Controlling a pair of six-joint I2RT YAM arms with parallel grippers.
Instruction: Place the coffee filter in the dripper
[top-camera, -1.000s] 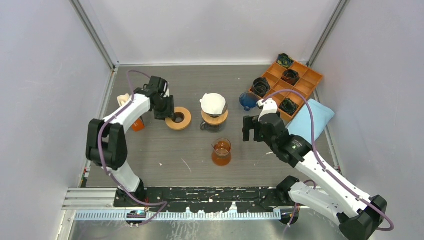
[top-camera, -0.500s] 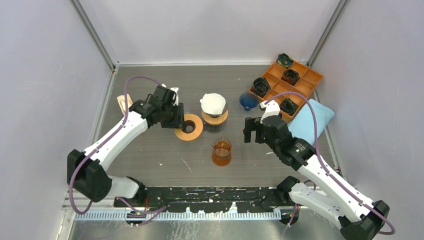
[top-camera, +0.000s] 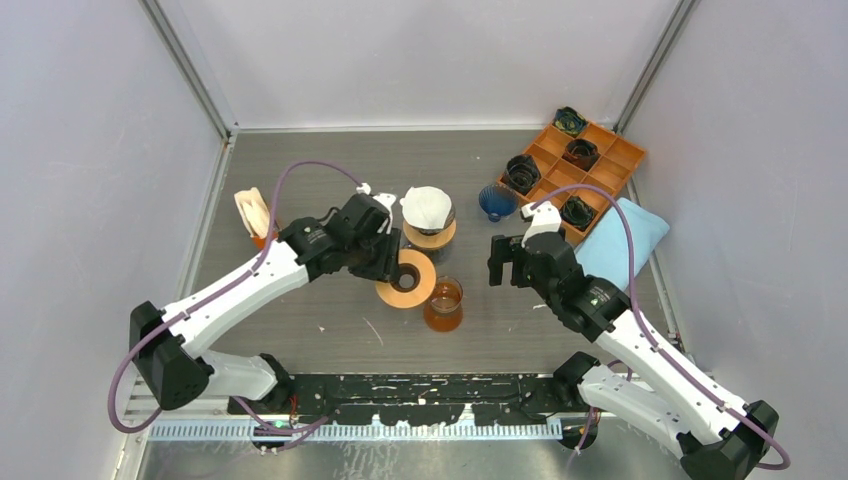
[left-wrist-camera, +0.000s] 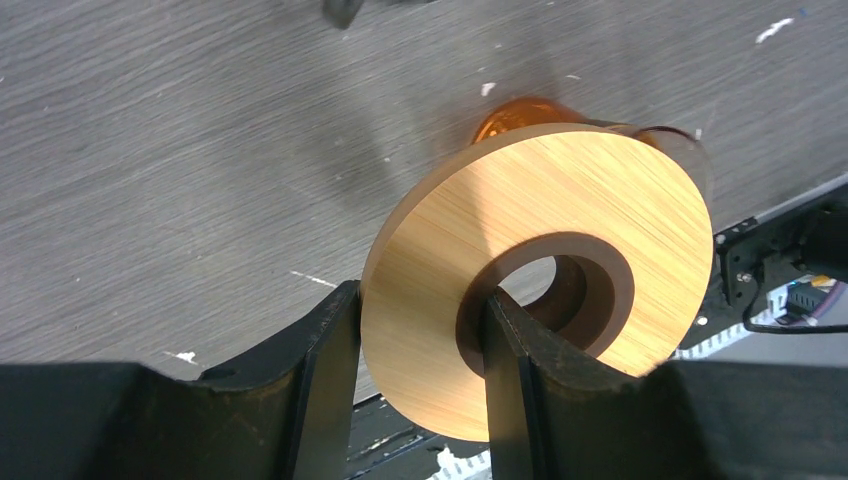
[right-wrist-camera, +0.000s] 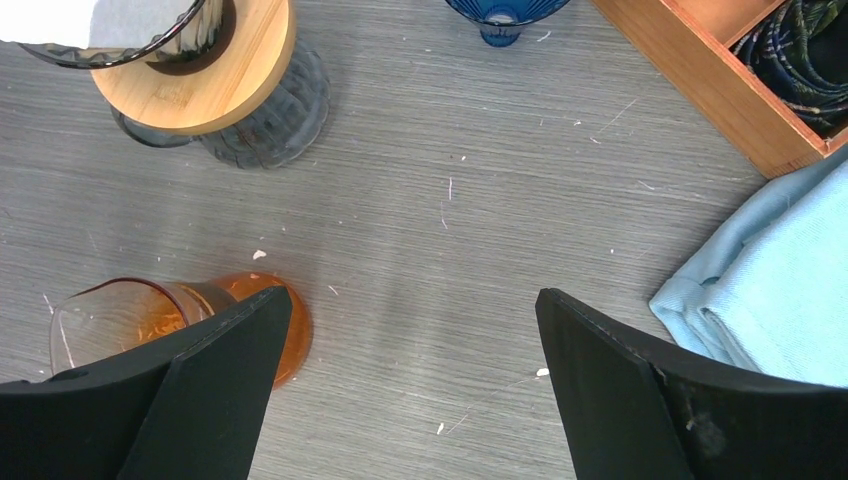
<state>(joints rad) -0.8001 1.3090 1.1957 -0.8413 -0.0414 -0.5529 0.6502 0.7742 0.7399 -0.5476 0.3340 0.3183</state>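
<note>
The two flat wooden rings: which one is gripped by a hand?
The flat wooden ring in the left hand; the other ring sits on the ribbed glass carafe, beneath the white paper filter.

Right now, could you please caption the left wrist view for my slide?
Left gripper clamps a wooden ring by its rim above the grey table, an amber glass jug peeking behind it.
</note>
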